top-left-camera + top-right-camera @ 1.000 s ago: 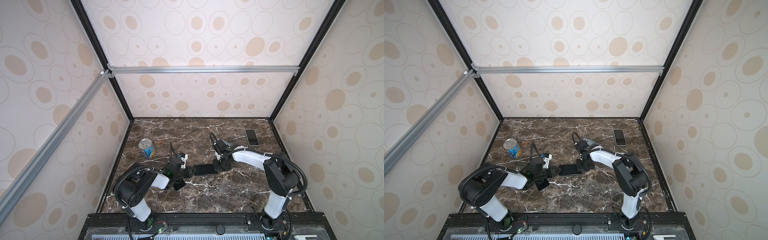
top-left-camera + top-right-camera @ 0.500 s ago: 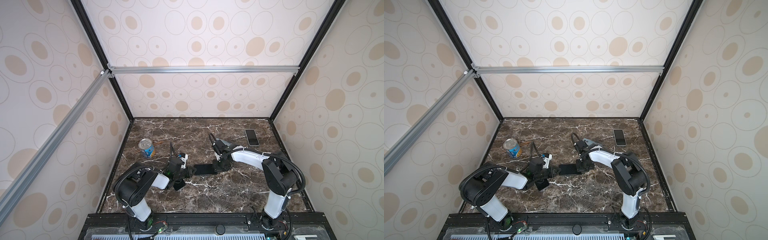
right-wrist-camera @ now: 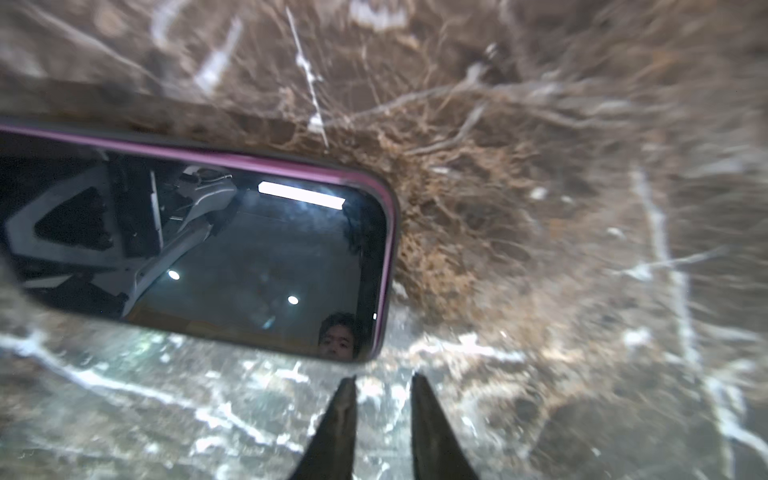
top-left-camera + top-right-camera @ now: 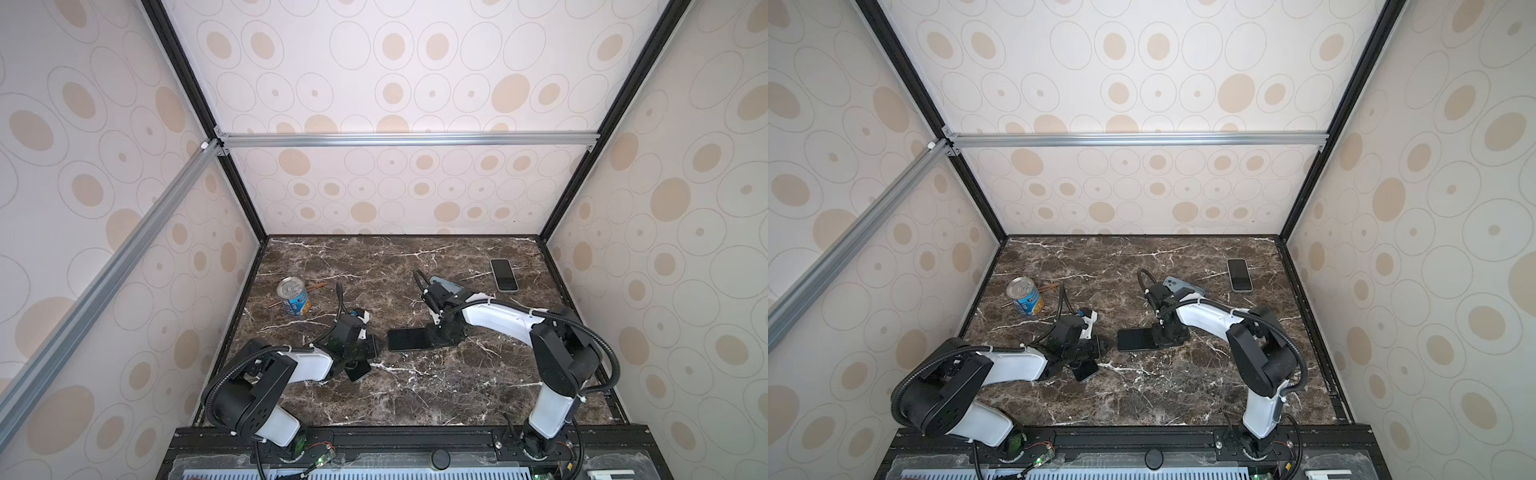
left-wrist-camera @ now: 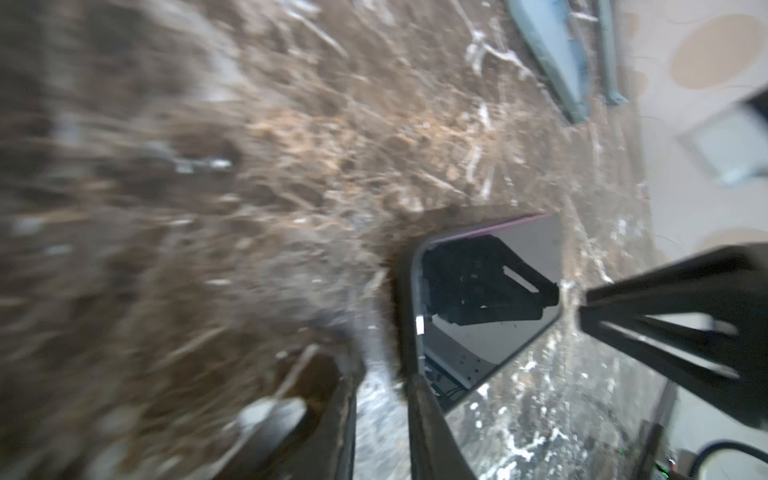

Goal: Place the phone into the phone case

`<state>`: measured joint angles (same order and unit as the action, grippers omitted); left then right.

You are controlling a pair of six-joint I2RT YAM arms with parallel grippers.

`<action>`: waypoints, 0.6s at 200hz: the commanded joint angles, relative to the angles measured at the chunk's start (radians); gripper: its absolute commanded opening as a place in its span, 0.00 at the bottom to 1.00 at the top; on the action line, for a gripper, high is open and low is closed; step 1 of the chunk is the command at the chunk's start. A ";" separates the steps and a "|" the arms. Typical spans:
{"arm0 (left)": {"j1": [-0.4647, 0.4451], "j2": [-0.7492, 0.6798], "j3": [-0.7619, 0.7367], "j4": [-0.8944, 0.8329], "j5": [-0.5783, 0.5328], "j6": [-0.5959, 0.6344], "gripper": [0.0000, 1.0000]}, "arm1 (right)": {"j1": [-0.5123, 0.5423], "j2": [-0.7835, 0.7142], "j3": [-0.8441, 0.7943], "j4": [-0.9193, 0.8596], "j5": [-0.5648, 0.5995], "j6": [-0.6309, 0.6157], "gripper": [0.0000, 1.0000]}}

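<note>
A dark phone (image 4: 407, 338) lies face up mid-table inside a purple-rimmed phone case (image 3: 384, 232); in both top views it runs left to right (image 4: 1136, 338). My right gripper (image 3: 383, 380) hovers just off its right end (image 4: 438, 337), jaws a narrow gap apart over bare marble. At the opposite end is my left gripper (image 5: 382, 386), low on the table (image 4: 374, 348). Its jaws are also slightly apart with only marble between them. One of its fingers (image 5: 424, 415) is just short of the phone's corner (image 5: 415, 332).
A second phone (image 4: 503, 275) lies at the back right. A blue-grey phone-shaped piece (image 4: 1181, 284) sits behind my right wrist. A tin can (image 4: 294, 296) and thin stick (image 4: 316, 286) are at back left. A dark flat item (image 4: 358, 371) lies under my left wrist.
The right gripper's jaws have parted a little at the phone's end. Both arms have hardly moved, and the phone lies where it was.
</note>
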<state>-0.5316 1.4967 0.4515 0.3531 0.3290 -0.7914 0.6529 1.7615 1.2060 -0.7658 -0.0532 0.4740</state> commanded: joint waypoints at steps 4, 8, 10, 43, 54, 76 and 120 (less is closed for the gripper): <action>0.018 -0.008 0.102 -0.162 -0.025 0.067 0.27 | -0.043 -0.055 0.057 -0.027 -0.029 -0.042 0.30; 0.018 -0.003 0.119 -0.171 -0.020 0.076 0.27 | -0.052 -0.052 0.057 -0.021 -0.040 -0.045 0.30; 0.018 0.003 0.125 -0.176 -0.016 0.080 0.27 | -0.057 -0.050 0.057 -0.018 -0.044 -0.049 0.30; 0.019 0.086 0.197 -0.177 0.039 0.098 0.27 | -0.123 0.005 0.065 0.036 -0.132 -0.070 0.28; 0.019 0.112 0.212 -0.173 0.057 0.101 0.27 | -0.133 0.033 0.075 0.049 -0.157 -0.074 0.26; 0.019 0.152 0.232 -0.172 0.064 0.103 0.26 | -0.144 0.081 0.085 0.073 -0.185 -0.080 0.23; 0.018 0.183 0.226 -0.169 0.055 0.106 0.25 | -0.157 0.148 0.086 0.108 -0.213 -0.084 0.17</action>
<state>-0.5167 1.6531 0.6647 0.2165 0.3859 -0.7090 0.5053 1.8843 1.2701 -0.6750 -0.2337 0.4019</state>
